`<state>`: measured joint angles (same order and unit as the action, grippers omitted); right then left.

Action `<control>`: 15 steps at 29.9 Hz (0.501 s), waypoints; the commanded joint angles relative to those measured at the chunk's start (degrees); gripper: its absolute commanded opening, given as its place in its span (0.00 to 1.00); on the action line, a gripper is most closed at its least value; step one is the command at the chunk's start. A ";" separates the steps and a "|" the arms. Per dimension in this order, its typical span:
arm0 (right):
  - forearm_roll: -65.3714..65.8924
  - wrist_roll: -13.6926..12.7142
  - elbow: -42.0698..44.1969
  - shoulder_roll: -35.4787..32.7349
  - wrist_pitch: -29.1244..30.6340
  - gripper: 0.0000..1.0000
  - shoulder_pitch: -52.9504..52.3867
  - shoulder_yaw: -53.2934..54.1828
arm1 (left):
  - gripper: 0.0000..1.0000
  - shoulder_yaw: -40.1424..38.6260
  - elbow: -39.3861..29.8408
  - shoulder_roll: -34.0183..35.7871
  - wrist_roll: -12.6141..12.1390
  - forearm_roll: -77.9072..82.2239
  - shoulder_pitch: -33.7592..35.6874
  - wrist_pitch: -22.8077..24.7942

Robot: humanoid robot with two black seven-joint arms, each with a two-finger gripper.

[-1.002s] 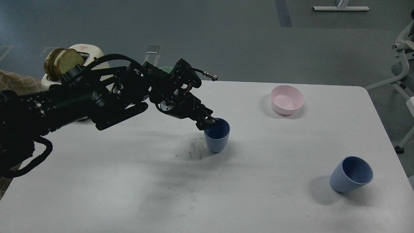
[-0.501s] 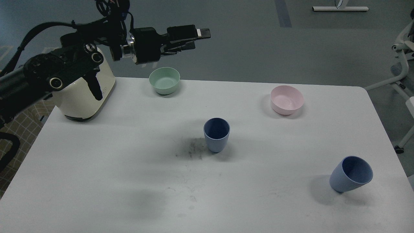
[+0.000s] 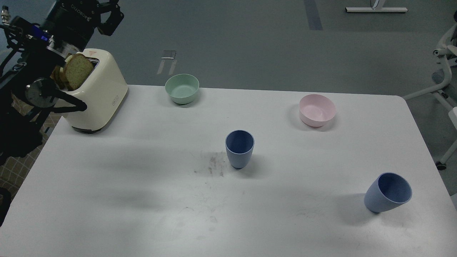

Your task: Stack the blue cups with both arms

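Two dusty-blue cups are on the white table [image 3: 142,214]. One blue cup [image 3: 239,148] stands upright at the table's middle. The other blue cup [image 3: 387,192] sits near the front right and is upright too, its mouth turned up. My left arm is raised at the far upper left, above the toaster. Its gripper [image 3: 113,16], marked "ROBOTIQ", is far from both cups and partly cut off by the top edge, so I cannot tell how its fingers stand. It holds nothing that I can see. My right arm is out of view.
A cream toaster [image 3: 98,96] with bread slices stands at the back left corner. A mint-green bowl [image 3: 181,88] is at the back middle and a pink bowl [image 3: 317,110] at the back right. A dark smudge [image 3: 213,166] marks the table left of the middle cup. A chair base [image 3: 444,85] stands off the right edge.
My left gripper was at the rim of the middle cup a second ago. It has let go and the arm has swung up and back to the far left. Both cups stay put.
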<state>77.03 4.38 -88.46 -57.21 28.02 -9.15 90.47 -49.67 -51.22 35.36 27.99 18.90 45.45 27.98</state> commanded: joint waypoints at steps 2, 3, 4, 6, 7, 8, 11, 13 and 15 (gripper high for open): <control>16.53 6.49 -6.46 -6.68 -0.02 1.00 9.04 -0.03 | 0.98 -0.52 0.07 -0.29 -0.83 -1.40 -0.62 -0.03; 18.23 7.21 -6.64 -6.69 -0.02 1.00 9.67 -0.03 | 0.98 -0.52 0.07 -0.38 -1.18 -1.75 -0.62 -0.03; 21.11 8.00 -6.64 -6.60 -0.02 1.00 10.89 -0.12 | 0.98 -0.52 0.16 -0.47 -2.14 -2.45 -0.62 -0.12; 23.16 8.10 -6.64 -6.43 -0.02 1.00 12.04 -0.73 | 0.98 -0.52 0.94 -0.56 -3.11 -2.99 -0.62 -0.12; 24.12 8.10 -6.47 -6.34 -0.02 1.00 13.18 -1.52 | 0.98 -0.61 2.17 -0.73 -4.08 -3.51 -0.53 -0.12; 24.13 8.10 -6.64 -6.08 -0.02 1.00 14.06 -2.40 | 0.98 -0.61 3.31 -1.08 -5.04 -4.04 -0.45 -0.12; 24.13 8.10 -7.08 -4.84 -0.02 1.00 15.65 -3.55 | 0.98 -0.61 4.02 -1.70 -6.37 -4.92 -0.36 -0.12; 24.13 8.10 -7.60 -4.67 -0.02 1.00 16.88 -3.55 | 0.98 -0.61 4.02 -2.31 -6.46 -5.53 -0.36 -0.20; 24.13 8.10 -8.57 -4.67 -0.02 1.00 17.67 -3.64 | 0.98 -0.61 4.02 -2.84 -6.37 -5.71 -0.45 -0.29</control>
<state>101.15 12.48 -95.89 -62.04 27.98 7.14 87.04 -50.29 -47.27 33.30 21.70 13.69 45.05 27.81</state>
